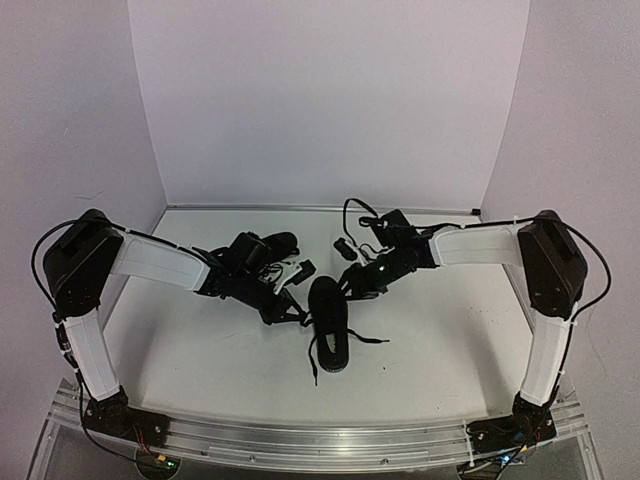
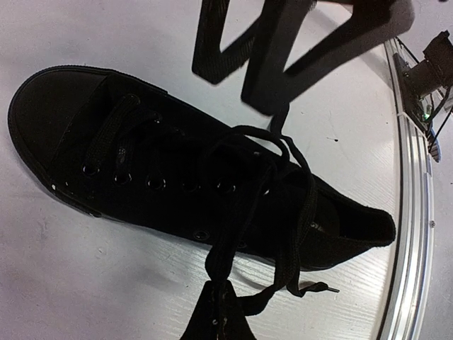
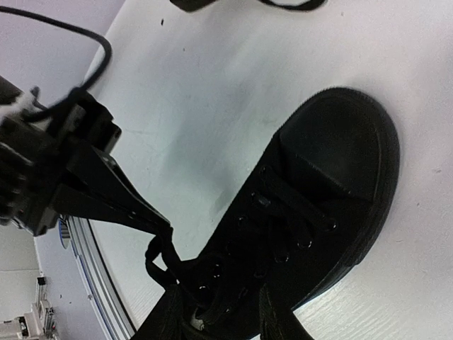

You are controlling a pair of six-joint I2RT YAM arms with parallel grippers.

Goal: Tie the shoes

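One black shoe [image 1: 329,322] lies mid-table, its heel toward the near edge. It fills the left wrist view [image 2: 141,163] and the right wrist view [image 3: 318,191]. My left gripper [image 1: 293,312] sits at the shoe's left side, shut on a black lace [image 2: 226,241] pulled sideways off the eyelets; its closed tips [image 2: 218,312] show at the frame's bottom. My right gripper [image 1: 352,283] is at the shoe's right side, and its fingers [image 3: 283,322] stand apart. A lace strand runs out onto the table beneath the right fingers [image 2: 267,95]. The second shoe [image 1: 268,244] lies behind my left arm.
Loose lace ends trail on the table right of the shoe [image 1: 372,340] and at its near left [image 1: 313,368]. A metal rail [image 1: 320,440] runs along the near edge. White walls close in the back and both sides.
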